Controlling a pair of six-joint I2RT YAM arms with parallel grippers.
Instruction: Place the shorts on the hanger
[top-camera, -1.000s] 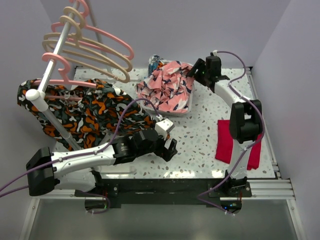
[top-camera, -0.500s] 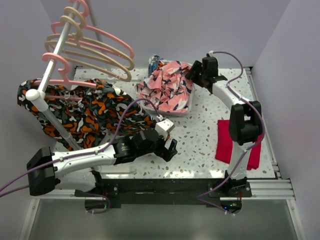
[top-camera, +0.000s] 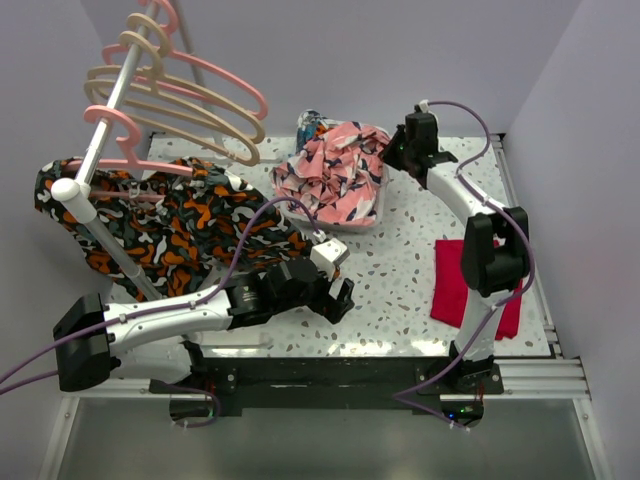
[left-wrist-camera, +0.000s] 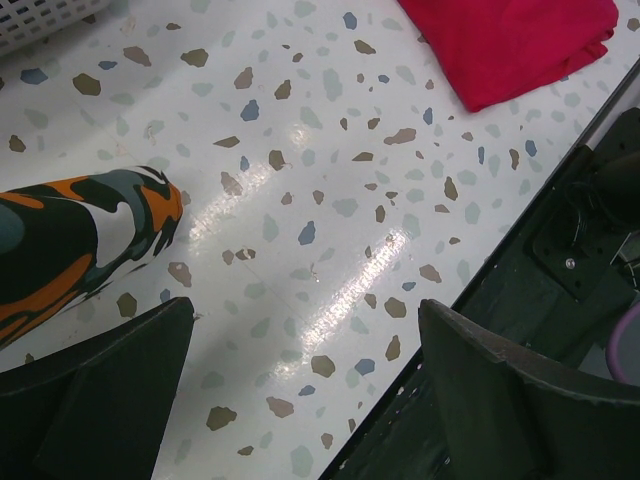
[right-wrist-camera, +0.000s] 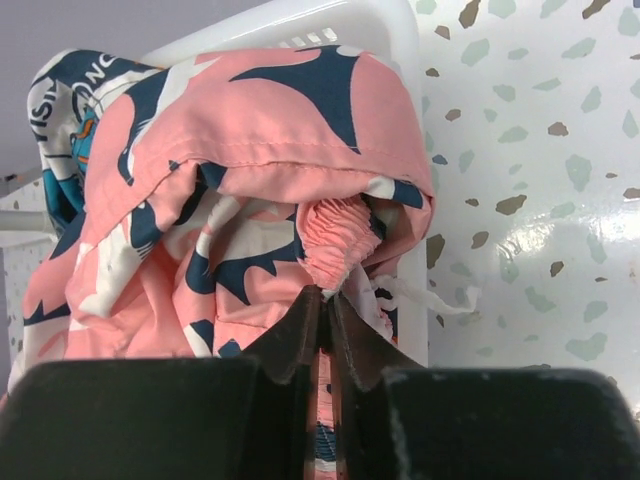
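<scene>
Top external view: A white basket (top-camera: 372, 222) stands at the far middle of the table (top-camera: 400, 260) and holds the shorts (top-camera: 335, 170), heaped above its rim. The right gripper (top-camera: 393, 152) sits at the right edge of that heap, touching the fabric. The hanger (top-camera: 262, 125) hangs on the rail (top-camera: 100, 130) at far left among pink hangers (top-camera: 215, 75), well apart from the shorts. The left gripper (top-camera: 338, 298) hovers near the front edge, beside the black-orange garment (top-camera: 180, 225). A red cloth (top-camera: 455, 280) lies at the right.

Left wrist view: The left gripper (left-wrist-camera: 310, 390) is spread wide with nothing between its fingers (left-wrist-camera: 110, 390), only bare table (left-wrist-camera: 330, 200). The garment (left-wrist-camera: 70, 240) enters from the left, the red cloth (left-wrist-camera: 510, 40) lies at upper right, and a basket corner (left-wrist-camera: 40, 15) shows at upper left. No writing is visible.

Right wrist view: The shorts (right-wrist-camera: 250, 130) fill the basket (right-wrist-camera: 330, 25). A navy item (right-wrist-camera: 70, 80) beneath them carries white lettering, too partial to read. The right gripper (right-wrist-camera: 322, 300) is closed to a thin slit, its tips touching the gathered elastic waistband. Cloth is clamped between them. A white drawstring (right-wrist-camera: 430, 295) trails over the basket rim.
</scene>
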